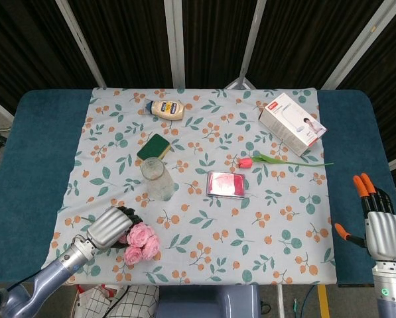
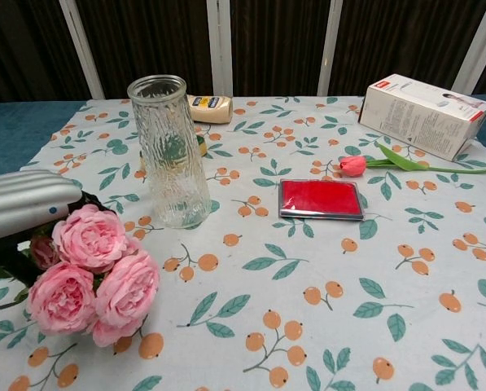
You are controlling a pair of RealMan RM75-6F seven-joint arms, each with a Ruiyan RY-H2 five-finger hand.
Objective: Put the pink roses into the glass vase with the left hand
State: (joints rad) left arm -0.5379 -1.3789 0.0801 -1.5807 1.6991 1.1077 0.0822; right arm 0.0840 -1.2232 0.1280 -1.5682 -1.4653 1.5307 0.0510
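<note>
My left hand (image 1: 109,227) grips a bunch of pink roses (image 1: 139,241) near the table's front left corner. In the chest view the roses (image 2: 92,273) hang a little above the cloth, blooms facing forward, with the silver left hand (image 2: 23,204) over their stems. The empty ribbed glass vase (image 1: 156,179) stands upright just beyond the roses, tall in the chest view as the vase (image 2: 168,152). My right hand (image 1: 381,224) hovers off the table's right edge, fingers straight and apart, holding nothing.
A red ink pad lies right of the vase. A single pink tulip (image 1: 259,161) and a white box (image 1: 292,123) sit at the back right. A green sponge (image 1: 154,147) and a mayonnaise bottle (image 1: 164,109) lie behind the vase. A blue mat (image 1: 25,165) borders the floral cloth.
</note>
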